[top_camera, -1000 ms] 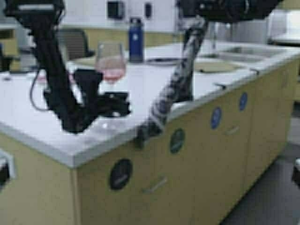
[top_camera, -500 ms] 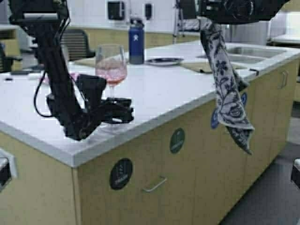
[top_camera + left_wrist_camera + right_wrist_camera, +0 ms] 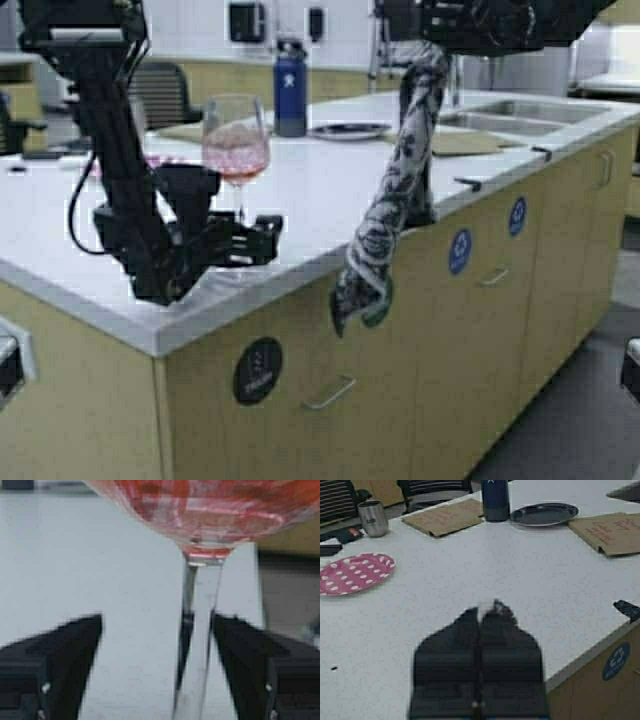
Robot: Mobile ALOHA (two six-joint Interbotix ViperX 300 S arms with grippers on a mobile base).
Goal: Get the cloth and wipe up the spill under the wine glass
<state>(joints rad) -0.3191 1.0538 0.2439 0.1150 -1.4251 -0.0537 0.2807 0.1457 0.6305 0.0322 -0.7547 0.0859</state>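
The wine glass (image 3: 236, 140) with pinkish-red liquid stands near the front edge of the white counter (image 3: 330, 190). My left gripper (image 3: 262, 232) is open, low by the counter, with the thin stem (image 3: 200, 630) between its fingers. The stem is against one finger (image 3: 245, 665) and well apart from the other. My right gripper (image 3: 428, 48) is high above the counter's front edge, shut on the top of the dark grey and white floral cloth (image 3: 395, 200). The cloth hangs down past the counter edge, its tail swung left. In the right wrist view the gripper (image 3: 482, 614) is shut with a scrap of cloth at its tips.
On the counter farther back are a dark blue bottle (image 3: 290, 85), a dark plate (image 3: 348, 130), brown cardboard pieces (image 3: 445, 517), a steel mug (image 3: 373, 518) and a pink dotted plate (image 3: 352, 572). A sink (image 3: 520, 115) lies at the right. Yellow cabinets front the counter.
The hanging cloth has swung from the right back to the left, over the counter edge. The left gripper stays at the glass stem, shifted slightly.
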